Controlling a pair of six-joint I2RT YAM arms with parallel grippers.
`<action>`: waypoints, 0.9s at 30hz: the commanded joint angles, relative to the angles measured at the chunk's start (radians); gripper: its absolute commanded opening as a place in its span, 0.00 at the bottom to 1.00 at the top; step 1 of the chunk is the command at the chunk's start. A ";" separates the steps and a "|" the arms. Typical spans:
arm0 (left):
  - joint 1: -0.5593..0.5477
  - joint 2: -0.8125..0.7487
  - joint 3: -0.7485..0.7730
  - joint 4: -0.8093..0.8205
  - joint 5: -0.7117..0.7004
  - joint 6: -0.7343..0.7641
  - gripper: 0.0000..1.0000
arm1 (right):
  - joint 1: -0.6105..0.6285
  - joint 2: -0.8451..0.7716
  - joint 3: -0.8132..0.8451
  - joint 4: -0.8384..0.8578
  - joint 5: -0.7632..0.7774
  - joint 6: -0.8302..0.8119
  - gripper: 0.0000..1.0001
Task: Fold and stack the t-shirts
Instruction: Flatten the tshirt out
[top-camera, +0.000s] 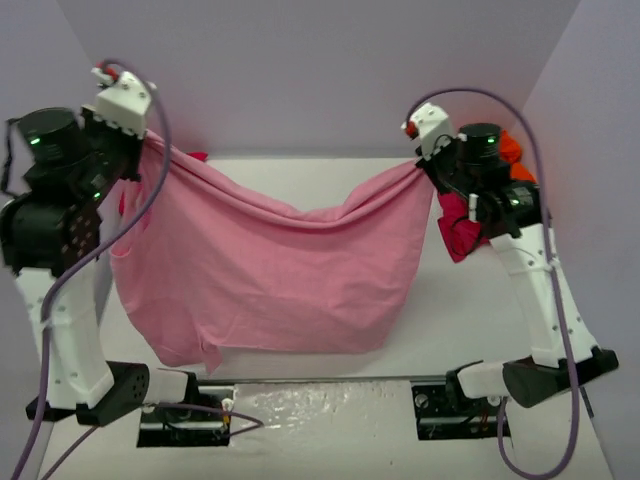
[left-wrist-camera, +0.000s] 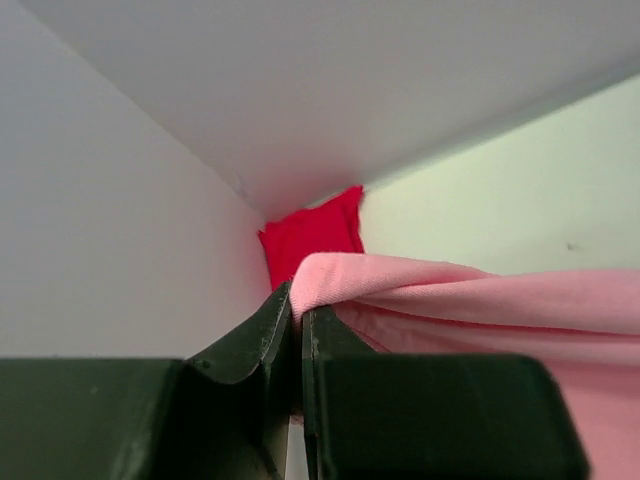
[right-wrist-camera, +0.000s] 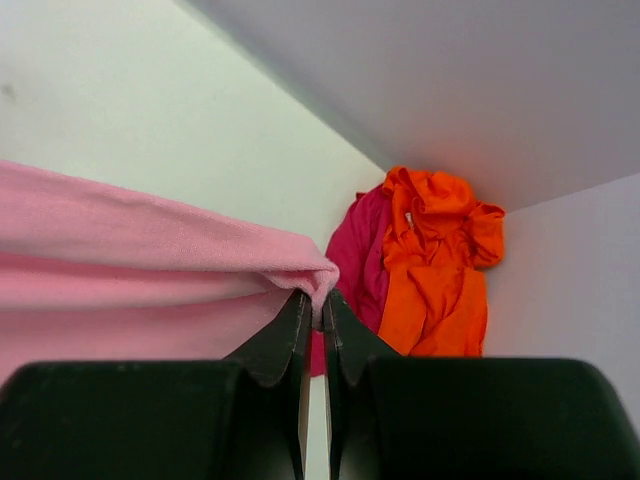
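You have the light pink shirt (top-camera: 260, 270) up in the air, slung between both grippers like a hammock over the table (top-camera: 440, 320). Its top edge dips in the middle and the body hangs down toward the near edge of the table. From above you cannot tell whether the hem touches the surface.

Your left gripper (left-wrist-camera: 297, 300) holds the shirt's left end. The fingers are pinched almost together, with only a thin slit between them, and a bunched fold of pink cloth comes out right at the tips. Your right gripper (right-wrist-camera: 318, 305) does the same at the right end: its jaws are closed tight on a gathered corner of the shirt, and the cloth runs off to the left of it.

The red shirt (left-wrist-camera: 310, 235) lies in the far left corner of the table, just beyond the left gripper's tips and apart from the pink cloth.

In the far right corner, the orange shirt (right-wrist-camera: 435, 250) sits crumpled in a heap. The crimson shirt (right-wrist-camera: 358, 255) is pressed against its left side in the right wrist view, and from above it shows just beside the right arm.
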 joint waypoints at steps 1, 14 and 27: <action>-0.003 0.183 -0.087 0.153 0.050 -0.022 0.00 | 0.003 0.202 0.003 0.061 0.063 -0.061 0.00; 0.040 0.809 -0.110 0.489 -0.047 0.003 0.00 | -0.106 1.035 0.451 0.123 0.291 -0.039 0.00; 0.095 1.006 0.008 0.599 -0.083 0.001 0.00 | -0.140 1.089 0.486 0.195 0.305 -0.032 0.00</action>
